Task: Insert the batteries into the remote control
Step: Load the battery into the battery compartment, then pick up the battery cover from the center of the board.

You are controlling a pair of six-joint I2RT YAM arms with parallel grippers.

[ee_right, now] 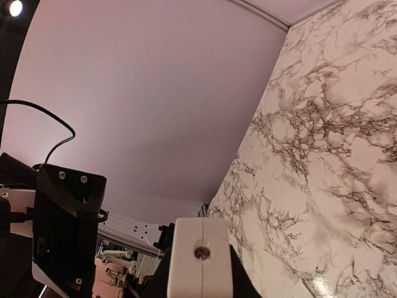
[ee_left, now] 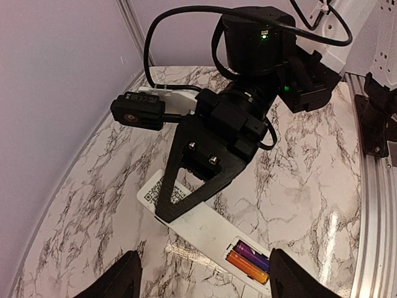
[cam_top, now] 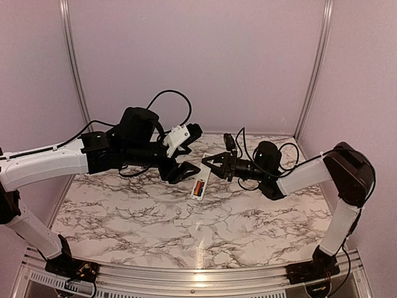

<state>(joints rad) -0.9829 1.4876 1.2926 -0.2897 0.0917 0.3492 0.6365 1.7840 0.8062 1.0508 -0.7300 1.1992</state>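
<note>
Loading appears largely complete. The remote control point(ee_left: 205, 226) is held back-up above the marble table point(ee_left: 304, 180), between the two arms, with its battery bay point(ee_left: 239, 247) uncovered. Both batteries sit side by side in the bay: an orange cell point(ee_left: 243, 265) and a dark purplish cell point(ee_left: 255, 253). They look seated, though end contact cannot be confirmed. The left gripper point(ee_left: 205, 273) hovers just above the bay, fingers point(ee_left: 118, 279) spread wide and holding nothing. The right gripper point(ee_left: 166, 213) has its jaws closed on the remote's far end at a QR-like label point(ee_left: 154, 189). Whether that label belongs to a separate piece cannot be told. Outstanding, in my judgement: verify seating and fit a cover.
</note>
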